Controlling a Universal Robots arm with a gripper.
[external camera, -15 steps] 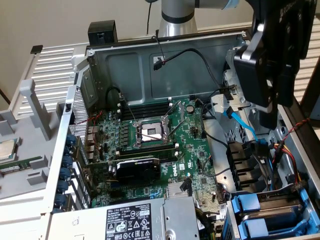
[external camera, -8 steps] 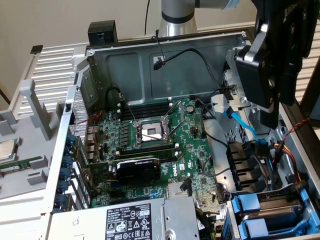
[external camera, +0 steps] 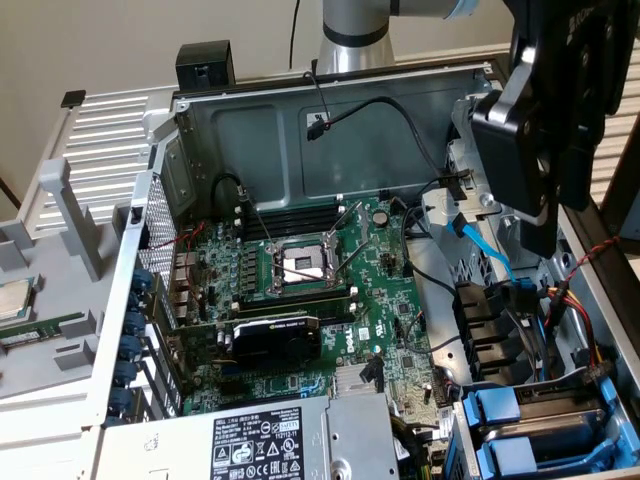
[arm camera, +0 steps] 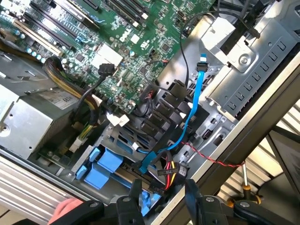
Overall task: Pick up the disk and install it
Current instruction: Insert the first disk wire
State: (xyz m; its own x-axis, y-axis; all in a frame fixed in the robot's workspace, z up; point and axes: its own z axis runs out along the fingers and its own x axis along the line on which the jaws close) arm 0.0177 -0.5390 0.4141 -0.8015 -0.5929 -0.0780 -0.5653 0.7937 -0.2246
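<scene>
My fingers (arm camera: 192,196) stand apart with nothing clamped between them, and I hang over one corner of the open computer case (external camera: 300,140). The disk (arm camera: 108,161), known by its blue carrier frame, lies in the drive bay (arm camera: 117,139) at the exterior view's lower right, beside the power supply (external camera: 270,440). A bundle of black, red and yellow cables (arm camera: 171,169) and a blue cable (arm camera: 197,93) cross the bay just beneath me. The motherboard (external camera: 330,290) lies farther off.
</scene>
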